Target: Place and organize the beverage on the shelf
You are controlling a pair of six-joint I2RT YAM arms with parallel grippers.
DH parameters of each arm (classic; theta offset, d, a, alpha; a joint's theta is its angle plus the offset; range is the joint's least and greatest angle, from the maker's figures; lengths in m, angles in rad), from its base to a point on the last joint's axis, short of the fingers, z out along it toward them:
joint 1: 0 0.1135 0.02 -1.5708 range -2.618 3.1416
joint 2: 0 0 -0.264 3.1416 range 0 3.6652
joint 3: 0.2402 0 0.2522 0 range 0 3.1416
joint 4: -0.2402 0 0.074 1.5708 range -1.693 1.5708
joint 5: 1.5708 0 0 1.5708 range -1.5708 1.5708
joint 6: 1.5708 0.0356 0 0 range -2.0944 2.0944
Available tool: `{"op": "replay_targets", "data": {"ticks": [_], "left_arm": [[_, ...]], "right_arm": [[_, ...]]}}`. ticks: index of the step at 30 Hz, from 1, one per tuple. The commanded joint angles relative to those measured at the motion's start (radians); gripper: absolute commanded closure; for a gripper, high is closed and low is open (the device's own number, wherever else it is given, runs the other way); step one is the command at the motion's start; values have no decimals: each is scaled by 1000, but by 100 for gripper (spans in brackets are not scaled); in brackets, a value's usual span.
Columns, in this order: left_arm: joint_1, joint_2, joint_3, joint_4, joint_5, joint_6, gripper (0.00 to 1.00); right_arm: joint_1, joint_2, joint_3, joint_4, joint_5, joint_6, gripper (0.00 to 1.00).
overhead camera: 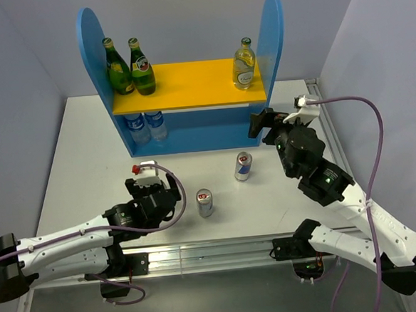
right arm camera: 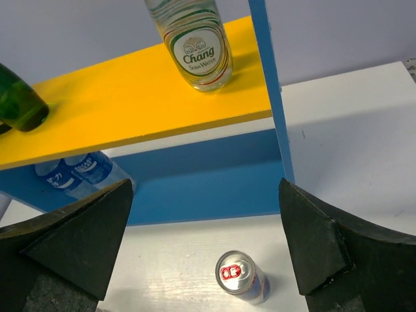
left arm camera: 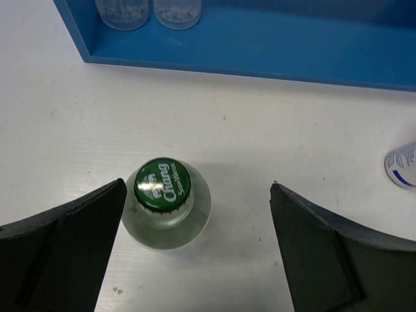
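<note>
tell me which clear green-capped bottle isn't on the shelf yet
The clear bottle standing on the table between the left hand's open fingers. Its twin stands at the right end of the yellow top board.

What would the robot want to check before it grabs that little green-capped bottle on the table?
1. Left gripper open: ok.
2. Green-capped bottle between its fingers: ok, though nearer the left one.
3. Bottle upright: ok.
4. Free space mid yellow top board: ok.
5. Right gripper open, away from this bottle: ok.
6. Left gripper low enough to grip: cannot tell.
</note>
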Motion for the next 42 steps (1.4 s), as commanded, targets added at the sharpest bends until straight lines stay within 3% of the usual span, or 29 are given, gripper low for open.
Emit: {"op": "replay_targets", "data": {"ticks": [1, 12, 19, 31, 34, 39, 42], "left_arm": [[52, -8, -15, 143, 30, 58, 1], [170, 75, -53, 305, 78, 155, 1], [201, 106, -63, 313, 60, 141, 7], [207, 78, -78, 299, 49, 117, 35], [207, 95, -69, 293, 47, 112, 47], [207, 109, -64, 295, 43, 114, 56], [207, 110, -63, 298, 41, 117, 76]], "right_arm": [[6, -35, -29, -14, -8, 22, 0], [6, -84, -97, -21, 9, 14, 0], [6, -92, -113, -14, 15, 11, 0], [5, -93, -139, -7, 18, 11, 0], [5, -95, -144, -7, 15, 11, 0], [5, -99, -147, -9, 18, 12, 0], [5, -102, -149, -9, 18, 11, 0]]}}
